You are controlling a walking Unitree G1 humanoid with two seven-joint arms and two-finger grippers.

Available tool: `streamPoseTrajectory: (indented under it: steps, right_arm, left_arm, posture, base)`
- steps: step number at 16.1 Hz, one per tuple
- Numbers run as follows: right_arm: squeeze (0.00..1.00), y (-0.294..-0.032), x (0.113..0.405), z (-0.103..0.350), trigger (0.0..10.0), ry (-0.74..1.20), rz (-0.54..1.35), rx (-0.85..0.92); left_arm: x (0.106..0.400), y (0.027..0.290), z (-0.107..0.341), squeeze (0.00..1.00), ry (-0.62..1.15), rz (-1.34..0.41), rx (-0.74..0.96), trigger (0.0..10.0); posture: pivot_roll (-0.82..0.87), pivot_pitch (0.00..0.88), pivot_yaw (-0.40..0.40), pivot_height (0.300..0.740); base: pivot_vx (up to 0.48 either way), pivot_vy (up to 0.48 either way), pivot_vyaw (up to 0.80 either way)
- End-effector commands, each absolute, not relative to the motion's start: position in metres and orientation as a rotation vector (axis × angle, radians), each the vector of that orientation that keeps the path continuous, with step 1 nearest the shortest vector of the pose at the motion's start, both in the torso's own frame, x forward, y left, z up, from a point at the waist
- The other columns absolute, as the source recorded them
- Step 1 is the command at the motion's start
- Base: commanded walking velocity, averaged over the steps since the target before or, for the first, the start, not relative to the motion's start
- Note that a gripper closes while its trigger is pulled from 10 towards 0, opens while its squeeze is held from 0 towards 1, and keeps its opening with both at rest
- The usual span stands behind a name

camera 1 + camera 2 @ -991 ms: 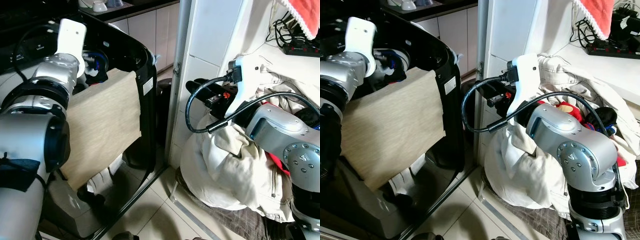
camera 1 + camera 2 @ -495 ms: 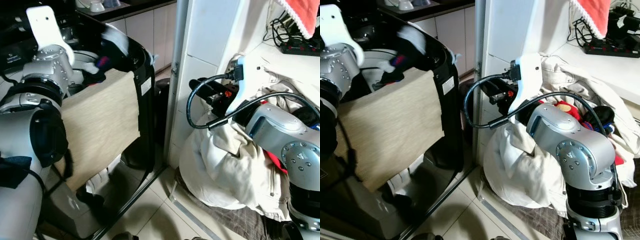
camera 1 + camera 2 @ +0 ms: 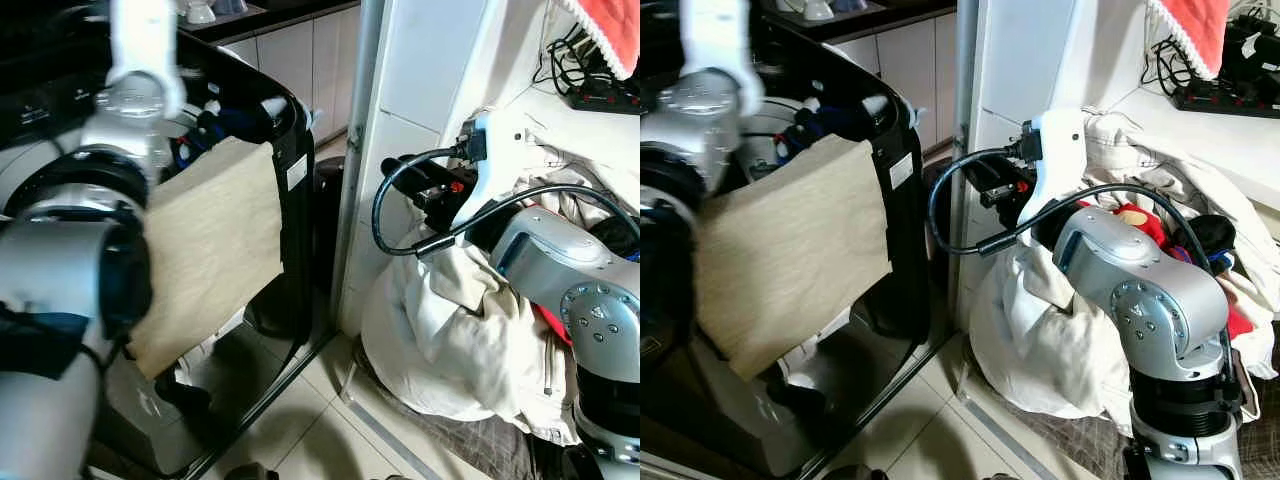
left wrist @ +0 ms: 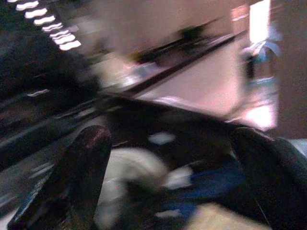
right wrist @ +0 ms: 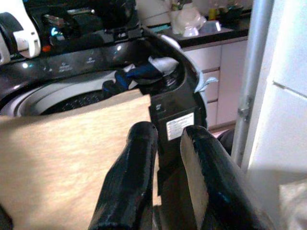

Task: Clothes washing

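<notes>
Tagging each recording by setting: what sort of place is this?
Most likely a home laundry corner beside a kitchen: a black top-loading washing machine with a beige cloth draped over its rim, a heap of clothes against the wall, and a cabinet counter behind.

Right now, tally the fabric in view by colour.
Beige cloth over the washer: 1
Cream garment in the pile: 1
Blue item on the washer rim: 1
Red towel hanging at the upper right: 1
Total: more than 4, as the pile also holds red and dark items
</notes>
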State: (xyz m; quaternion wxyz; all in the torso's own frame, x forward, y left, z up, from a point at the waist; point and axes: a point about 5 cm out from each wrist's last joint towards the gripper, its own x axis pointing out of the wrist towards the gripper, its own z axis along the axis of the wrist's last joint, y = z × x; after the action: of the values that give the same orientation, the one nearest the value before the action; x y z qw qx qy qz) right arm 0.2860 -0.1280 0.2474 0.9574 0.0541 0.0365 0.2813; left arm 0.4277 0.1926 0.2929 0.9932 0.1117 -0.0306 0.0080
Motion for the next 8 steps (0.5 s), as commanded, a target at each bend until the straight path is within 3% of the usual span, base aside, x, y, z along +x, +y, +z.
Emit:
streamPoseTrajectory:
  steps: [1, 4, 8]
  right_arm:
    - [0.0, -0.133, 0.284, 0.253, 10.0, 0.033, 0.539, 0.111]
    - [0.0, -0.144, 0.285, 0.25, 10.0, -0.048, 0.325, 0.055]
    - [0.0, -0.149, 0.275, 0.234, 10.0, -0.039, 0.244, 0.012]
  left_arm:
    - [0.428, 0.188, 0.297, 0.0, -0.096, -0.038, 0.196, 10.0]
    - [0.425, 0.175, 0.277, 0.0, -0.14, -0.112, 0.179, 10.0]
    - [0.406, 0.175, 0.251, 0.0, -0.229, -0.154, 0.161, 10.0]
  posture:
    - [-0.2, 0.0, 0.041, 0.74]
    - [-0.2, 0.0, 0.044, 0.74]
    - [-0.19, 0.0, 0.047, 0.74]
  base:
    - [0.0, 0.0, 0.0]
    - [0.0, 0.0, 0.0]
    - [0.0, 0.0, 0.0]
